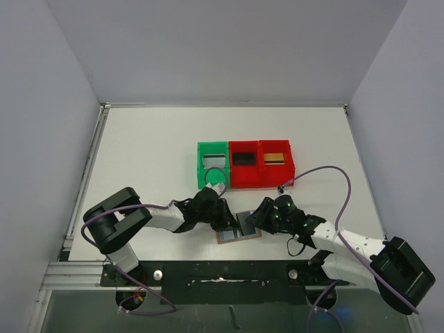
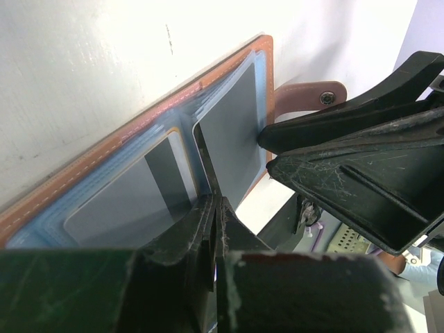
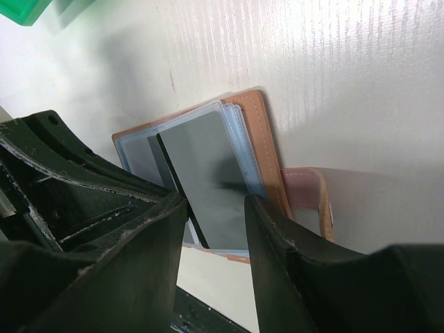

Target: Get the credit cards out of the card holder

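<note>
Currently your card holder (image 1: 239, 229) lies open by the table's (image 1: 146, 152) near edge, about midway along it, strap tab (image 3: 309, 198) off its right side. Grey cards (image 3: 208, 173) sit in its blue-grey pockets.

Your left gripper (image 1: 224, 219) is closed at the fold. A dark card edge runs into its fingertips (image 2: 201, 225); you cannot tell whether it is pinched.

Your right gripper (image 1: 259, 216) is at the holder's right half, fingers apart, nothing gripped.

Toward the table's middle:
- Green bin (image 1: 200, 172) holds a silver card (image 1: 214, 160).
- Red bins (image 1: 258, 175) hold a black card (image 1: 244, 159) and a gold card (image 1: 275, 159).
</note>
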`<state>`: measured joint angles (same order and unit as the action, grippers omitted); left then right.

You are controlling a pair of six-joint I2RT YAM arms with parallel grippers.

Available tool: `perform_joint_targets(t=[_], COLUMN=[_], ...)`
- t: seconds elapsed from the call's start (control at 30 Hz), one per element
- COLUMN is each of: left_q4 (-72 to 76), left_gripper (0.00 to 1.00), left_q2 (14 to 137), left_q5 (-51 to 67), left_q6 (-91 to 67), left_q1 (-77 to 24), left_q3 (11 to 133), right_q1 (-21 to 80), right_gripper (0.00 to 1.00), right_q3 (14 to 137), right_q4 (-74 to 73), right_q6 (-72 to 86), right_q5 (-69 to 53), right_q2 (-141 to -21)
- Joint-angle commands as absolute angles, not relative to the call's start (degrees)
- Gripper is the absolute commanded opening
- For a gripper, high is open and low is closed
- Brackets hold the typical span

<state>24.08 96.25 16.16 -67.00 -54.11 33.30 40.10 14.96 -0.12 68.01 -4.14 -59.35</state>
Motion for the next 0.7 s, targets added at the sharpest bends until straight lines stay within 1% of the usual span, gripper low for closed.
perform_joint_targets(t=[0.0, 0.2, 0.43, 0.5, 0.53, 0.6, 0.67], left_q4=[30.05, 27.34, 27.56, 28.0, 28.12, 28.3, 28.3], left_gripper=[0.0, 0.0, 0.0, 0.16, 0.22, 0.29, 0.31], left_q2=[95.36, 93.45, 93.22, 93.54, 93.74, 94.13, 94.65], left_q5=[17.13, 15.75, 15.81, 16.08, 16.08, 15.9, 15.48], left_q6=[-67.85, -67.24, -66.85, -66.78, -66.84, -67.08, -67.44], left_q1=[-54.85, -54.85, -54.89, -54.84, -54.84, -54.85, -54.84], left_q3=[33.66, 32.65, 32.64, 33.1, 33.2, 33.5, 33.62], right_q1=[39.99, 39.94, 39.94, 39.97, 39.98, 39.93, 39.95], right_gripper=[0.42, 0.42, 0.42, 0.42, 0.42, 0.42, 0.42], right_q3=[12.91, 13.05, 13.18, 13.21, 13.21, 13.1, 13.21], right_q4=[-5.09, -5.57, -5.23, -5.15, -5.07, -4.87, -4.83], right_q6=[66.99, 66.87, 66.78, 66.81, 66.8, 66.76, 66.79], right_q5=[-3.51, -3.24, -3.32, -3.47, -3.48, -3.59, -3.66], right_q2=[-59.92, -59.7, -59.68, -59.84, -59.94, -60.05, -60.12])
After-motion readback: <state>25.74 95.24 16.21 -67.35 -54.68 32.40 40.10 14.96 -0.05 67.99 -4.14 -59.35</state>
